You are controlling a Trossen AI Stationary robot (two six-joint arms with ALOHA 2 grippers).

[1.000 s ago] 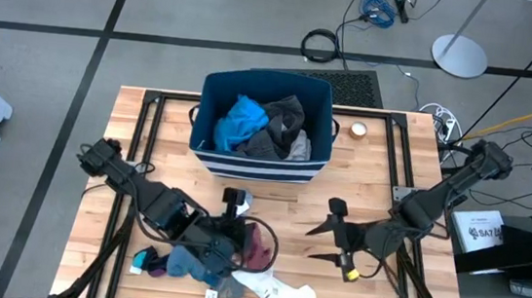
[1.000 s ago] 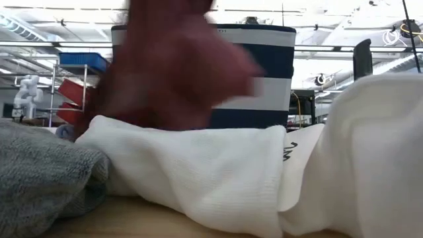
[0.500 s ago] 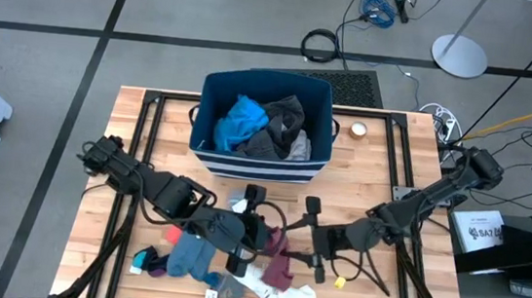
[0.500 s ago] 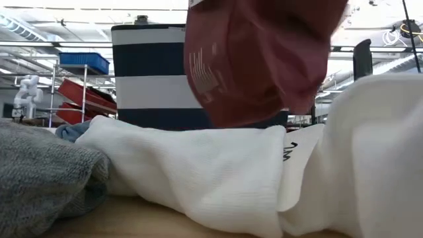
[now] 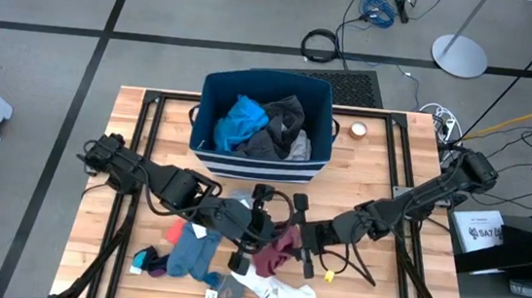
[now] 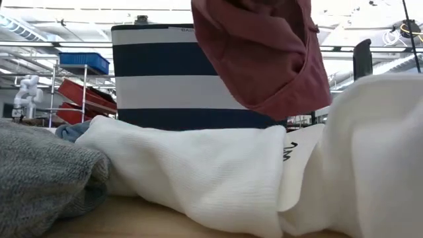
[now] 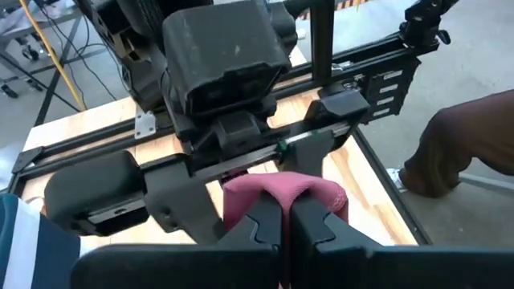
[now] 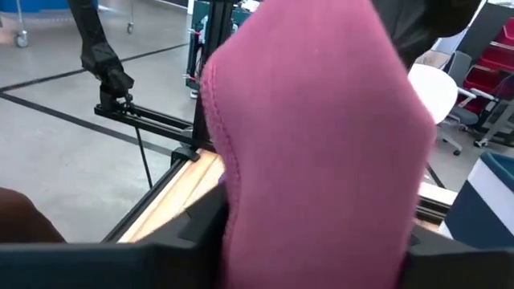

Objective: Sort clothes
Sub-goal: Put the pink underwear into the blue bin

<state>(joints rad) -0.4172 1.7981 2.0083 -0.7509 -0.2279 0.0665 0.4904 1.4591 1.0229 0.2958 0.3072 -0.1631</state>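
No brand reads clearly anywhere: there's dark lettering on the white garment in the low view, too cut off to make out, and pale marks on the bin's rim just as unreadable. Both arms meet near the middle of the surface's front half. The left gripper has its jaws clenched on the maroon piece; the left wrist view shows the dark fingers pinched together on the fabric. The right gripper faces it from the other side, right up against the same cloth, which fills its wrist view; its jaws, I cannot tell. The maroon piece hangs lifted above the white garment. The navy striped bin sits at the back edge, holding bright blue and dark grey clothes. Teal socks and white pieces lie along the front edge.
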